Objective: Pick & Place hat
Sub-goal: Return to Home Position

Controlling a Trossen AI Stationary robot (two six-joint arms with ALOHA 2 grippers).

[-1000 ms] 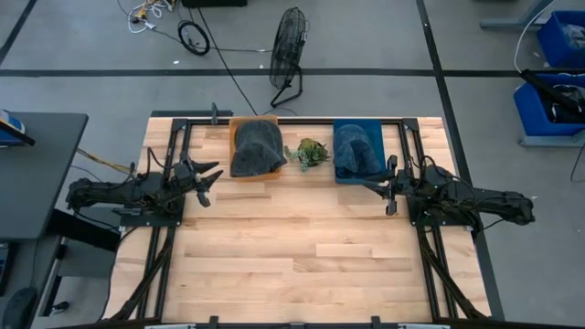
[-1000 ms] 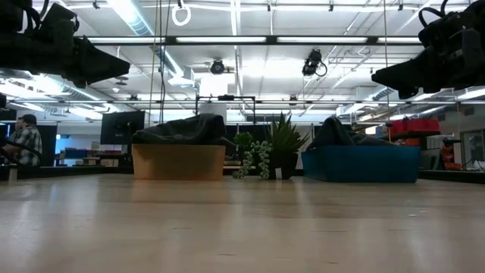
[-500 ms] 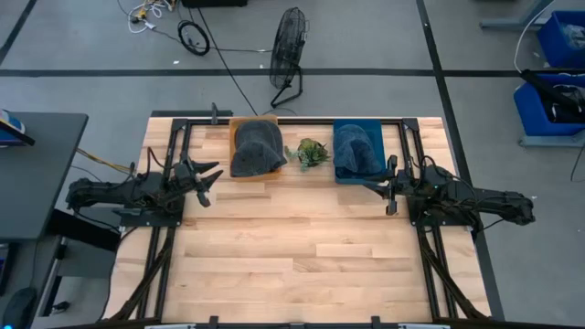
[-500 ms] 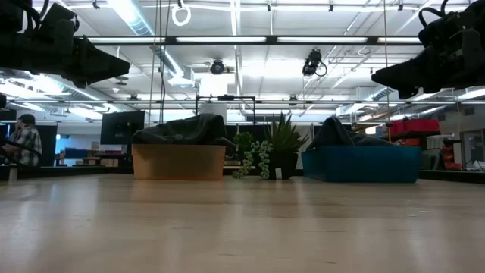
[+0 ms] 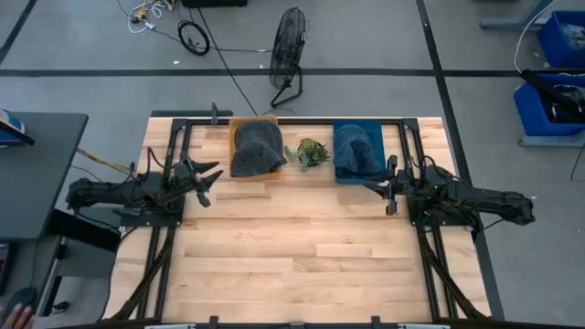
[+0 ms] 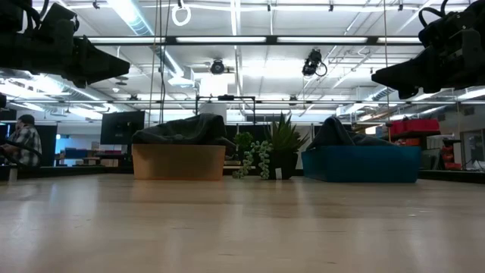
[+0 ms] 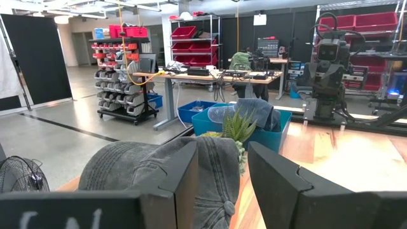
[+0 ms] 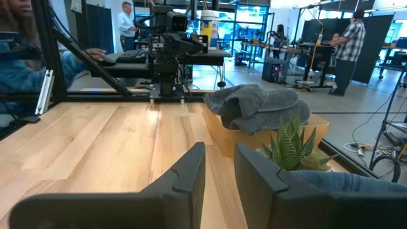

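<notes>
Pale wood table (image 5: 292, 265) in a black frame. Grey floor w/ taped lines round it, and a fan (image 5: 290, 41) on the floor past the far edge. Room beyond has shelving w/ red bins (image 7: 194, 28) and workbenches. One person (image 8: 351, 38) stands at a desk, another person (image 6: 23, 142) sits off to the side. L gripper (image 5: 208, 182) hangs above the table's L edge, arm folded back over the frame. Its fingers point inward across the boards, parted w/ a clear gap, nothing btwn them. Ahead of it, toward the far edge, is the orange bin (image 6: 178, 161) w/ the black cap (image 5: 256, 151) heaped in it. R gripper (image 5: 379, 186) mirrors it at the R edge, arm folded, fingers pointing inward w/ only a narrow slit btwn them, empty. Just beside it on the far side is the blue bin (image 6: 362, 164) w/ blue caps (image 5: 356, 151) piled in. A small plant (image 5: 309, 153) sits btwn the two bins, apart from both grippers.
</notes>
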